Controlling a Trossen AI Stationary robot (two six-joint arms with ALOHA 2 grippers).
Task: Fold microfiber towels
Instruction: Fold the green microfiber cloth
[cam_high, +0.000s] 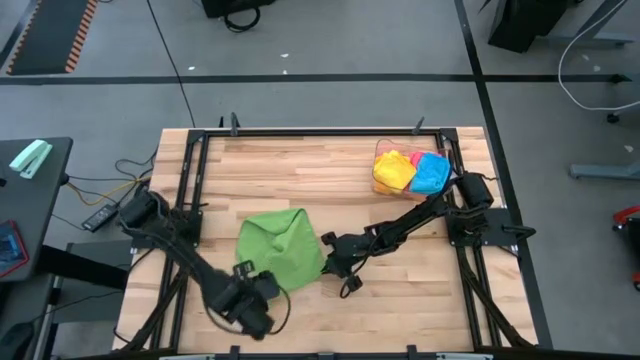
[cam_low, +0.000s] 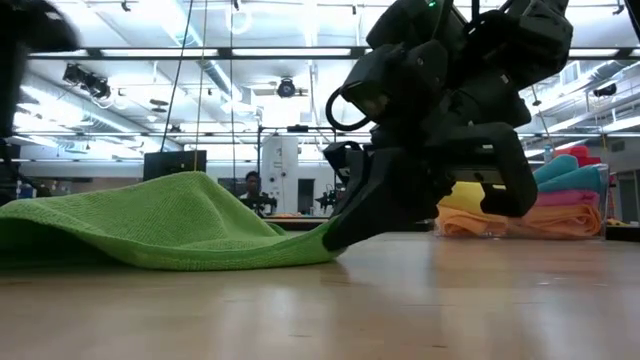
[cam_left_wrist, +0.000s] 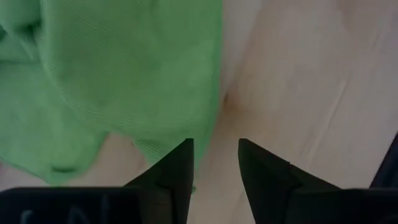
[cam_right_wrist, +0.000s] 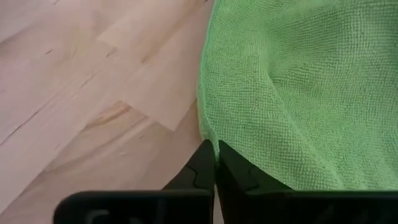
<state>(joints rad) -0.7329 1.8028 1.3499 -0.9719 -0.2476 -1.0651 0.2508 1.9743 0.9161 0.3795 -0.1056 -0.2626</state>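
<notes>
Writing: none legible; R gripper pinches green towel edge.

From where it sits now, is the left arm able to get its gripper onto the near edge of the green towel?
Probably yes. The left gripper is open just off the green towel edge, with bare wood between its fingers and nothing in between. The right gripper is shut on the towel's other edge, clear of that side.

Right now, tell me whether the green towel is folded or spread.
Neither: green towel lies rumpled, humped in the low view, no neat fold. Right gripper is shut on its edge.
</notes>
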